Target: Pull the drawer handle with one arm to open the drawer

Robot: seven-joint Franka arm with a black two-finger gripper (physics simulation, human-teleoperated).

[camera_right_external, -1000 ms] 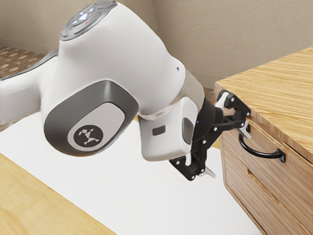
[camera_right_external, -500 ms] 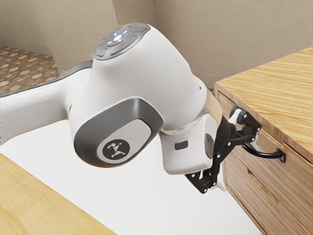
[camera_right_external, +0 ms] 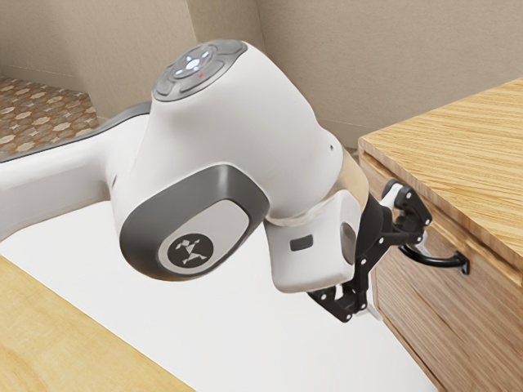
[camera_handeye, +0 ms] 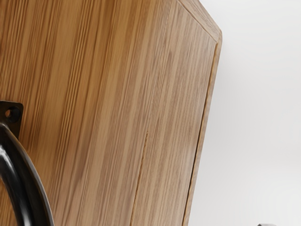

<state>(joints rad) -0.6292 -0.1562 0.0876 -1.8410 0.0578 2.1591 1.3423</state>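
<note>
A wooden cabinet (camera_right_external: 458, 147) stands at the exterior view's right. Its top drawer (camera_right_external: 433, 298) carries a black curved handle (camera_right_external: 441, 261) and sits a little out of the cabinet face. My gripper (camera_right_external: 395, 263) is open at the handle's near end, with the upper finger (camera_right_external: 411, 214) hooked against that end and the lower finger (camera_right_external: 351, 304) well below and apart from it. In the wrist view the handle (camera_handeye: 19, 183) curves close under my hand against the drawer's wood front (camera_handeye: 108, 108).
The arm's large white body (camera_right_external: 229, 180) takes up the middle of the exterior view. A white surface (camera_right_external: 245, 335) lies under it, with a wooden board (camera_right_external: 57, 343) at the lower left. A beige wall runs behind the cabinet.
My hand moved right and down onto the handle's near end, then drew back slightly toward the exterior view's left. The handle came with it and the drawer front now stands a little out.
</note>
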